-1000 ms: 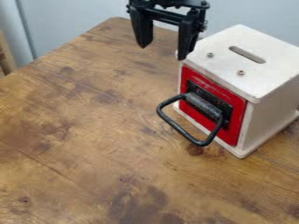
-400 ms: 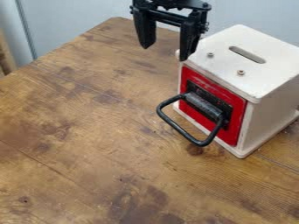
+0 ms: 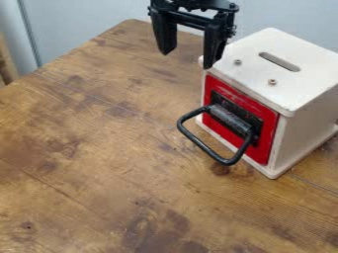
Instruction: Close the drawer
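Observation:
The red drawer [image 3: 262, 128] sits in the cream-white box casing [image 3: 291, 84] at the right of the table; its red front looks nearly flush with the casing. A black bracket [image 3: 230, 112] on its front carries a large black wire loop handle [image 3: 211, 140] that sticks out above the tabletop. My black gripper [image 3: 187, 47] hangs above the table at the top centre, left of the casing's upper corner and apart from the drawer. Its two fingers [image 3: 164, 38] are spread, open and empty.
The worn brown wooden table [image 3: 93, 148] fills the view. A pale blue-grey wall [image 3: 79, 20] stands behind it. The casing has a slot on top and stands near the table's right edge.

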Motion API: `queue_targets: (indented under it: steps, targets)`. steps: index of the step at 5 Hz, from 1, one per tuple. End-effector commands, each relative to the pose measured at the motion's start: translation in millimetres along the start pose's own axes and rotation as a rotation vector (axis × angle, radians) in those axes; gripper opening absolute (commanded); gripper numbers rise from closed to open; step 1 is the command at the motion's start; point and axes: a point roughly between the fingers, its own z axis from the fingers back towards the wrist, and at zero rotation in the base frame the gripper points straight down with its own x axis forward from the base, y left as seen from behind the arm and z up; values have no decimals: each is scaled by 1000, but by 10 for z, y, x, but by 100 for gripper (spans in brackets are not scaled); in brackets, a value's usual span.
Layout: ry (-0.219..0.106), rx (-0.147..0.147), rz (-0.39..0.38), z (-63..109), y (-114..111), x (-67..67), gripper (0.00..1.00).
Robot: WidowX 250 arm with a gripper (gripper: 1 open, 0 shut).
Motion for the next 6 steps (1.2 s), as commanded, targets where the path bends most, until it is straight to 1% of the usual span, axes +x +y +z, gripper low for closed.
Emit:
queue_targets:
  steps: [1, 3, 6]
  targets:
    - [-69, -2, -1, 203, 7, 64, 100]
    - [-77, 2, -7, 251, 0, 65, 100]
    - [-85, 3, -10, 254, -25, 75, 100]
